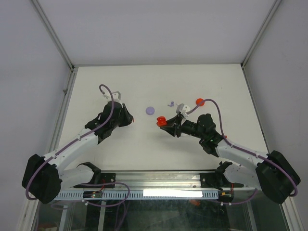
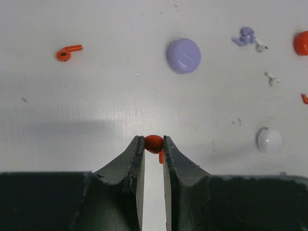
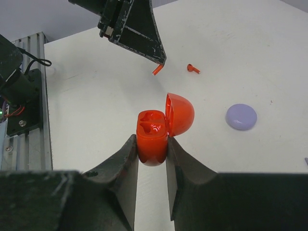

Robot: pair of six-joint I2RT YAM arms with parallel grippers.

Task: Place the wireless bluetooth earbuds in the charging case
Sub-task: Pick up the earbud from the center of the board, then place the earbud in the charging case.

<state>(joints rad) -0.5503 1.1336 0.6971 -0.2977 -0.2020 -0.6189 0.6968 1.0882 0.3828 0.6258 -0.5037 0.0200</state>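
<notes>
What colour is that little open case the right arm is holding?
Bright red, inside and out; the case shows best in the right wrist view.

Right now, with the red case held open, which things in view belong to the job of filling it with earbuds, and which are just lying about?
In the job:
- open red case, in the right fingers
- red earbud, in the left fingers
- loose red earbud

Lying about for now:
- lilac disc
- white disc
- red disc
- lilac earbuds
- white earbuds
</notes>
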